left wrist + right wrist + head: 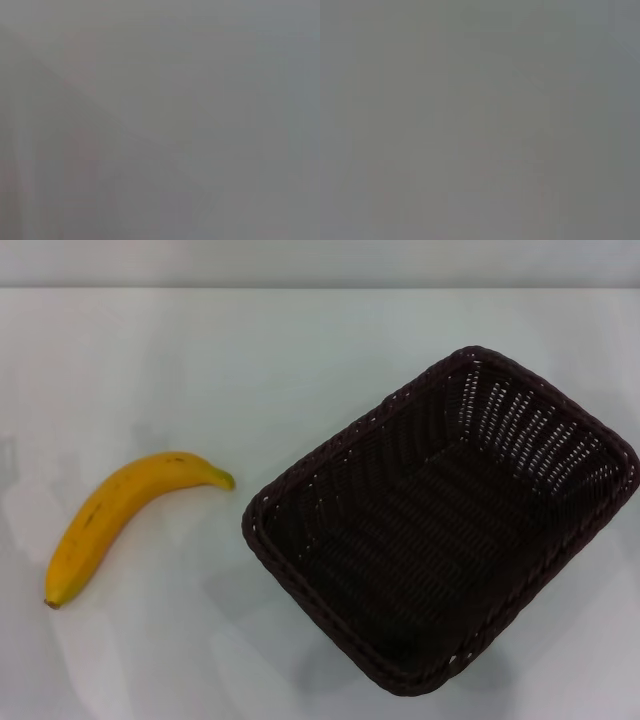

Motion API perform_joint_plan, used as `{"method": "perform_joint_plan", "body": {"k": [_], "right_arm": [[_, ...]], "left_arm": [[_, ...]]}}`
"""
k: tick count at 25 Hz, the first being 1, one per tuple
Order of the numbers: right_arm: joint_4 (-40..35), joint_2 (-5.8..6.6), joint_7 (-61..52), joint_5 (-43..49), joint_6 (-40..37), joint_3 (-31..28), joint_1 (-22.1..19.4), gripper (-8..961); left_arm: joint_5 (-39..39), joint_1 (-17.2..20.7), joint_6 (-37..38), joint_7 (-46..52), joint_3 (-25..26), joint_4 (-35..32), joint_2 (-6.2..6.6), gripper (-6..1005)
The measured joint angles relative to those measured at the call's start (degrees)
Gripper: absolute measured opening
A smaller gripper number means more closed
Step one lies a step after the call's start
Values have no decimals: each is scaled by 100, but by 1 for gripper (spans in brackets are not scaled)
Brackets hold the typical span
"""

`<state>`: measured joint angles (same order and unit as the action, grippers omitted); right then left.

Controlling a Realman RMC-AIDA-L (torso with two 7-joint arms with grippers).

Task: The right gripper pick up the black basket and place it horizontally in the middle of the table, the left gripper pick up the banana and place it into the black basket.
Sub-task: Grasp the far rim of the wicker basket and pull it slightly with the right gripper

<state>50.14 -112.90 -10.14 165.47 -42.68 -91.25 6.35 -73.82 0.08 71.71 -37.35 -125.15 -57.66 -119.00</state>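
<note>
Your black basket (440, 525) sits on the right half of the table (200, 360), turned on a diagonal, one corner toward the far right and the opposite corner toward the near middle, and it is empty, with its woven floor showing. The banana (120, 515) lies well apart from it on the left, on bare tabletop, greenish stem tip toward the basket and dark end toward the near left edge. Neither gripper shows in the head view, and both wrist views give only a featureless grey, so you cannot tell whether either one is released or clenched, nor where either hangs. Judging by this layout, you are at the very start: the basket has not been lifted or squared up, and the banana is untouched. Your next move probably falls to the right arm, which needs to come in over a rim, likely a long side, take hold, then rotate the basket level and slide it toward the table's middle.
</note>
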Motion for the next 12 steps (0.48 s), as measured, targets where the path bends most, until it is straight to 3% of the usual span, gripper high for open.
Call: {"method": "perform_joint_plan", "body": {"k": [6,12], "right_arm": [[481,99,0,142,591,-28,-1,827],[595,114,2,143,846,-83,-27,826]], "left_arm": [[-17,0,0,9,0,54,-1,887],[-25,0,-1,63,-9,64,-8,887]]}}
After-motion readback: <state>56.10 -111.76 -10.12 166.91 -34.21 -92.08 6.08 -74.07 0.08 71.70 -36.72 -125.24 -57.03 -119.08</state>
